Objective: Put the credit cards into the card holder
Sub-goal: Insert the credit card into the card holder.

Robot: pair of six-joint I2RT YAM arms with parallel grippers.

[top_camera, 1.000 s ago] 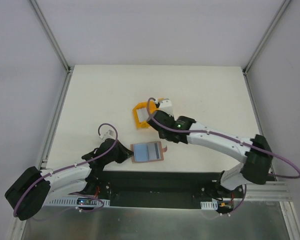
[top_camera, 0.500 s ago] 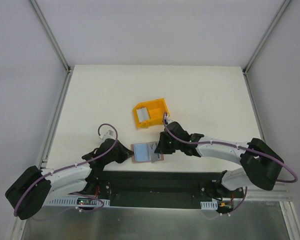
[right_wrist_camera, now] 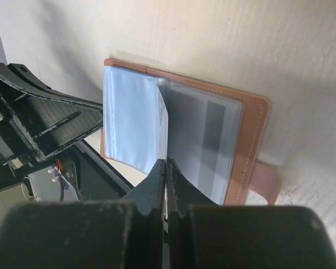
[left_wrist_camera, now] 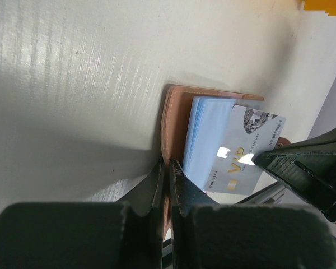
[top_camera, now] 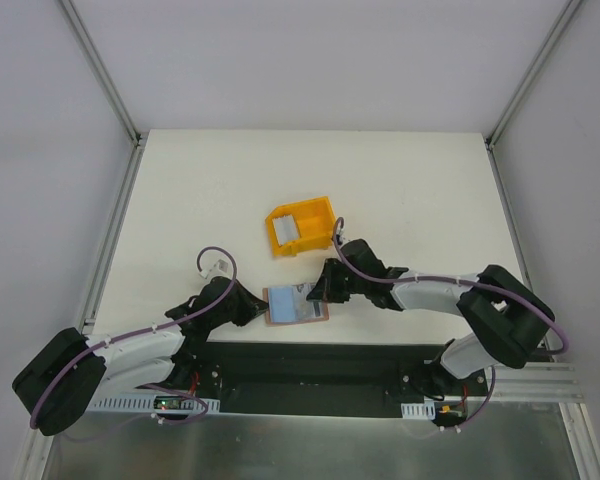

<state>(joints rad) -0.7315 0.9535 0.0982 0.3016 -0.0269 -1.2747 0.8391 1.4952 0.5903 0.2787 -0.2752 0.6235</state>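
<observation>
A: Arm status?
B: Both stretched low, converging near centre. Left hand [top_camera: 254, 308] pinched closed, pointing right. Right hand [top_camera: 320, 294] also pinched closed, pointing left.
A: Hands touching?
B: No, slightly apart.

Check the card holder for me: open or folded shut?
Open. The card holder lies spread on the table, its clear sleeves exposed and its tab clasp unfastened.

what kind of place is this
Likely a robot lab test cell: a white table enclosed by plain panels on metal framing, with a card holder and yellow bin as props.
</observation>
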